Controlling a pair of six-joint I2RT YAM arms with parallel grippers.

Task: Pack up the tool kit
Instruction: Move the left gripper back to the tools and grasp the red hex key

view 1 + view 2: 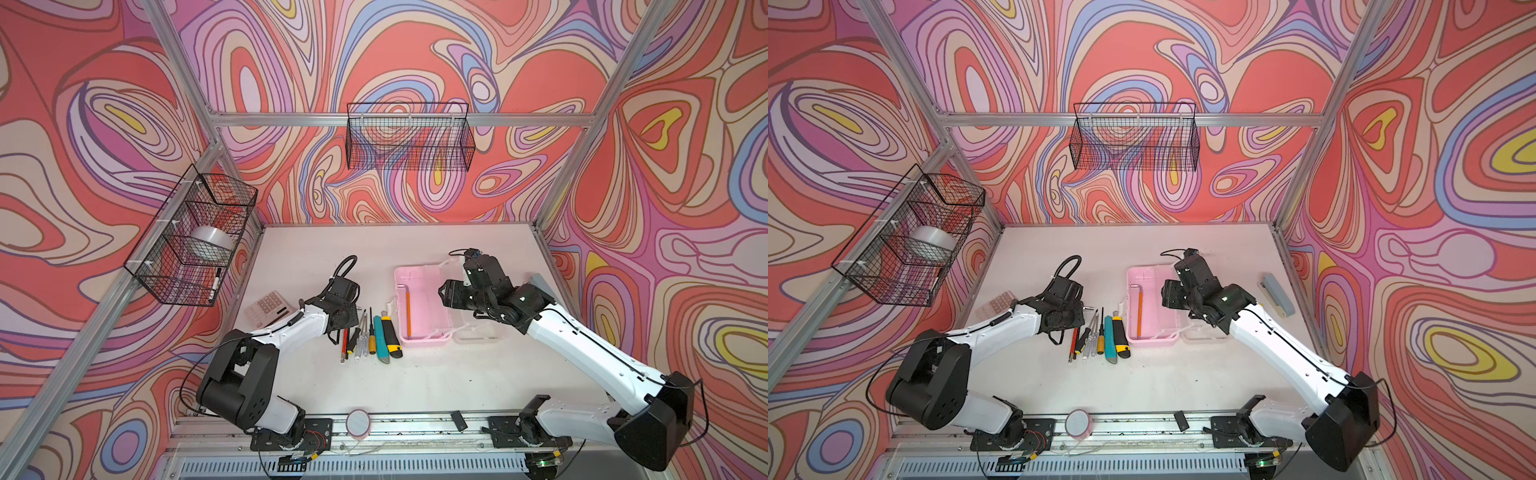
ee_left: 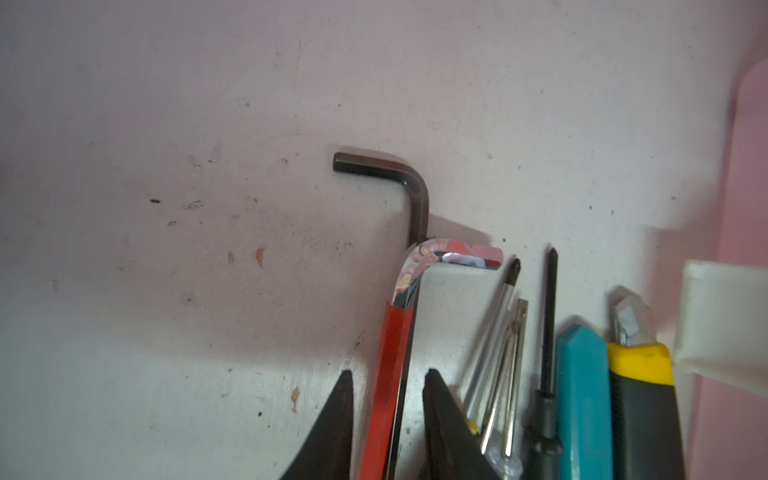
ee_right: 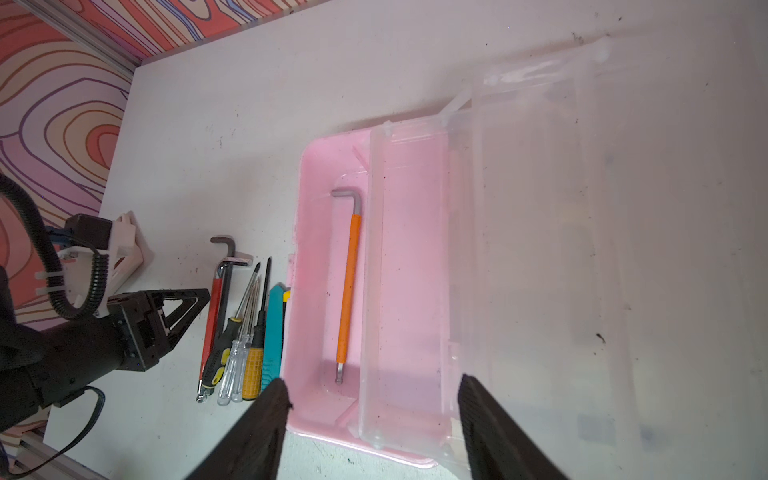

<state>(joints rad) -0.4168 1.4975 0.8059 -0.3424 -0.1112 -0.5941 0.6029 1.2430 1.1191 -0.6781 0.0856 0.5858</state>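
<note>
red-sleeved hex key sits between parted fingers of left hand; right hand gapes above pink case.

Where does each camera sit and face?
Top views: high over the front edge, looking down and back at the table; left arm and right arm show.
Left wrist: on the left arm, looking past the left claw at the red-sleeved hex key between its open jaws.
Right wrist: on the right arm, looking past the open right claw into the pink case holding the orange-sleeved hex key.
Shared: both wrist views show the red-sleeved hex key.
</note>
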